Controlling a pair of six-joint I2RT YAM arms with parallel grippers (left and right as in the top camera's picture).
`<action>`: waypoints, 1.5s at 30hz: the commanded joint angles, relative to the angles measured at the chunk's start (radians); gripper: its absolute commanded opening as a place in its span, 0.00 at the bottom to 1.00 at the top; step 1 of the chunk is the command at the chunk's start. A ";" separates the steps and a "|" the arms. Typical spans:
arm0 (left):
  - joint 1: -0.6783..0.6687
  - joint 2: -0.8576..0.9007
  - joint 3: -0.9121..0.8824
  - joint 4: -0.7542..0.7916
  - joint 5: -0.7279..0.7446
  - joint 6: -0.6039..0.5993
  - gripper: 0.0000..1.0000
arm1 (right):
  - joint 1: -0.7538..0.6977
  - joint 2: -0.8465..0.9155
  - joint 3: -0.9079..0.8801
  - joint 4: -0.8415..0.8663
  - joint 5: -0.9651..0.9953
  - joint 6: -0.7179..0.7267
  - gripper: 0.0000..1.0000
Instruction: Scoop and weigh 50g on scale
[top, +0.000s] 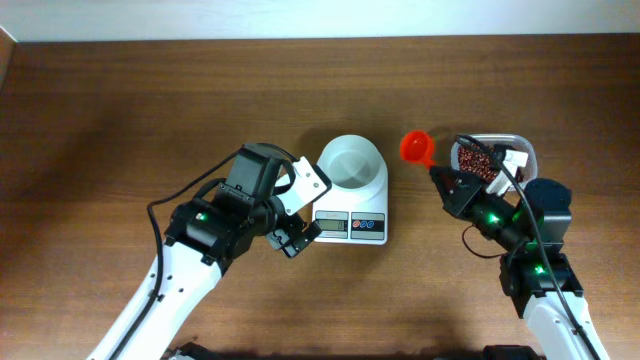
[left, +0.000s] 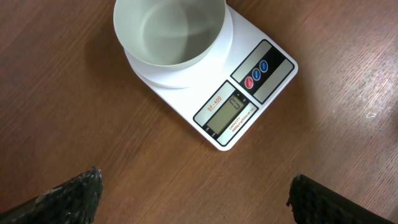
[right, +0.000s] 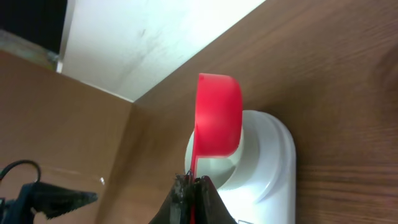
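Brown wooden table (top: 150, 100) bearing the white scale (top: 352, 200) and, rightward, a clear plastic tub (top: 527, 148).

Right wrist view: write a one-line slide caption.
Right tool shut on the red scoop by its handle, cup in front of the white scale on the wooden table.

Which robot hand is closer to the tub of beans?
The right one. The right gripper, shut on the red scoop, sits right beside the tub of beans. The left gripper hangs open beyond the scale, farther away.
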 joint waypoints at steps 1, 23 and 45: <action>0.006 -0.006 0.007 -0.003 0.068 0.017 0.99 | -0.008 0.002 0.017 0.007 -0.052 0.003 0.04; 0.137 -0.007 0.069 -0.140 0.194 0.198 0.99 | -0.008 0.002 0.017 0.006 -0.220 0.006 0.04; 0.137 -0.008 0.286 -0.397 0.192 0.364 0.99 | -0.008 0.002 0.017 -0.005 -0.276 0.002 0.04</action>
